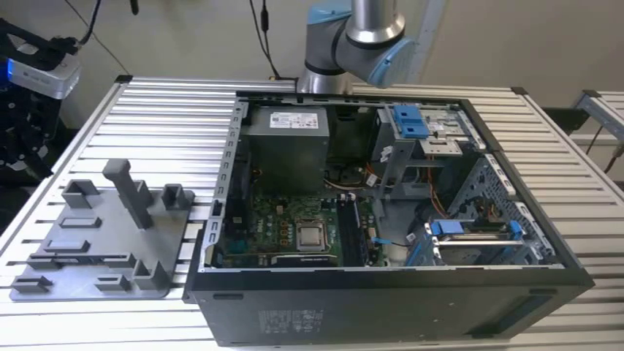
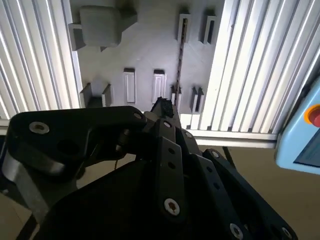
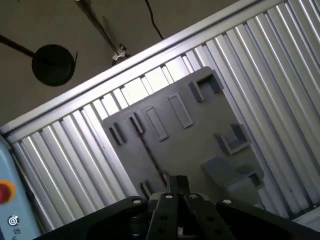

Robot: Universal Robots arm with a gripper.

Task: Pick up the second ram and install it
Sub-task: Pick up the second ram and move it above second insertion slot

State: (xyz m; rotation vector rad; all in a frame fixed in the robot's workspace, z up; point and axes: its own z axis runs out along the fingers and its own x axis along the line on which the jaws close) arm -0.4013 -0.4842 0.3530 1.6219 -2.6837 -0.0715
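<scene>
End effector [image 2: 162, 106] hangs over the tray [image 2: 145, 50], second ram [image 2: 180, 60] slotted just beyond

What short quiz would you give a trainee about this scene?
1. In the exterior view, on which side of the open black metal PC case does the grey plastic tray with upright posts lie?
2. Beyond the black gripper, both wrist views show: A the tray on the slatted table; B the case's green board; C a person's hand.
3. True or false: the long, thin dark memory stick lies inside the case.

Key: 1 the exterior view's left. 2 A. 3 False: it stands on edge in the tray.
</scene>
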